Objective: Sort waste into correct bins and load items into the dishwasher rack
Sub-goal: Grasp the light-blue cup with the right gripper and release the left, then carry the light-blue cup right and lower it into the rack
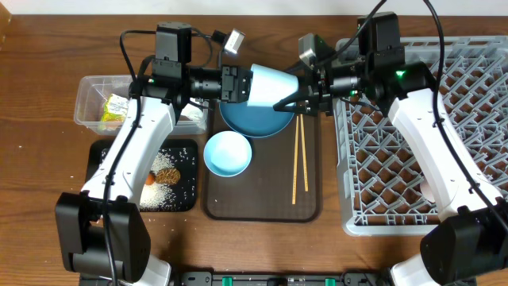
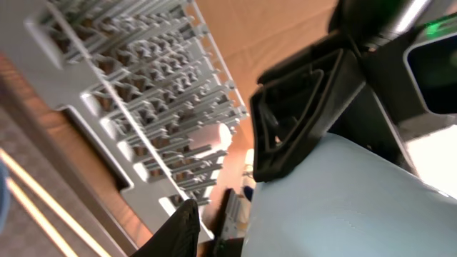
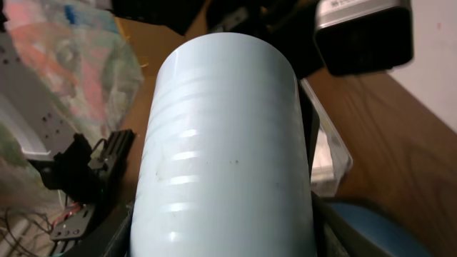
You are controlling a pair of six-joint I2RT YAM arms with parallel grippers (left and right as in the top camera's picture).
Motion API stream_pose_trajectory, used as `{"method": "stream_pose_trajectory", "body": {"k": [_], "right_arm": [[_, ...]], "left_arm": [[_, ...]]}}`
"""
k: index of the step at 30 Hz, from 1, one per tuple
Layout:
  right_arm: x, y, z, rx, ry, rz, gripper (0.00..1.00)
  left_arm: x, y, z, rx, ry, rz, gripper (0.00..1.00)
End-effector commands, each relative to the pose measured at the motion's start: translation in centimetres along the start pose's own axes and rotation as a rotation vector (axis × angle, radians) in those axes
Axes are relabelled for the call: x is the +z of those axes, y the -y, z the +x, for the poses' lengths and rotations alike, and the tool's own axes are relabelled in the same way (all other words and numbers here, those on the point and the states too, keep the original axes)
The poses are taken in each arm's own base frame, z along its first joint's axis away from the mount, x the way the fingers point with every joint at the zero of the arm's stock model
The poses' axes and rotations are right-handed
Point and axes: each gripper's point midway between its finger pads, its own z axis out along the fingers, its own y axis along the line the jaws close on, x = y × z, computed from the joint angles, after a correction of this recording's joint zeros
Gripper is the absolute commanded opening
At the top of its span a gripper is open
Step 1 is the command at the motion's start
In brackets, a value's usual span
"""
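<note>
left arm (image 1: 147,131): white links, black joints | right arm (image 1: 425,131): same, green light | cables (image 1: 125,49): black

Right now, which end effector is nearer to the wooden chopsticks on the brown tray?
Right. The right end effector hangs just beyond the far ends of the wooden chopsticks, at the light-blue cup; the left end effector is on the cup's other side, farther off.

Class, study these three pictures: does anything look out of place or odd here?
Yes. The pale blue cup hangs on its side in mid-air over the blue plate, between the left gripper and right gripper. Rice lies scattered loose across the black tray.
</note>
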Motion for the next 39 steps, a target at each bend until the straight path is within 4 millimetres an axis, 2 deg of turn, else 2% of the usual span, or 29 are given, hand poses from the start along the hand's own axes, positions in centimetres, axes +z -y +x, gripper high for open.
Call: {"method": "stream_pose_trajectory", "body": {"k": [1,5,12,16,19,24,28,31,36,39], "right_arm": [[0.4,0.1,0.0,0.086,-0.029,0.034,0.27],[-0.1,1.2,0.5,0.15,-0.052,0.1,0.26],[-2.3,3.2,1.3,0.289,-0.074,0.234,0.24],[-4.7,4.5,2.5,0.398,-0.117,0.393,0.21],[-7.3,5.0,3.1,0.459,-0.149,0.534,0.2],[-12.8,3.8,4.9,0.57,-0.241,0.802,0.2],[-18.4,1.4,7.5,0.699,-0.35,1.054,0.14],[-21.8,-0.6,9.3,0.803,-0.406,1.182,0.08],[-25.3,-3.0,12.3,0.988,-0.46,1.251,0.07],[-26.9,-3.5,13.8,1.061,-0.501,1.29,0.06]], "left_arm": [[-0.2,-1.0,-0.8,0.019,0.042,-0.086,0.3],[-0.5,-3.0,-1.1,-0.014,0.075,-0.195,0.3],[-2.3,-8.1,-0.1,-0.141,0.113,-0.484,0.29],[-3.0,-9.5,0.5,-0.172,0.117,-0.573,0.29],[-3.1,-9.5,0.5,-0.17,0.115,-0.576,0.29],[-3.1,-9.5,0.5,-0.17,0.115,-0.576,0.29],[-3.1,-9.5,0.5,-0.17,0.115,-0.576,0.29],[-3.1,-9.5,0.5,-0.17,0.115,-0.576,0.29],[-3.1,-9.5,0.5,-0.17,0.115,-0.576,0.29],[-3.1,-9.5,0.5,-0.17,0.115,-0.576,0.29]]}}
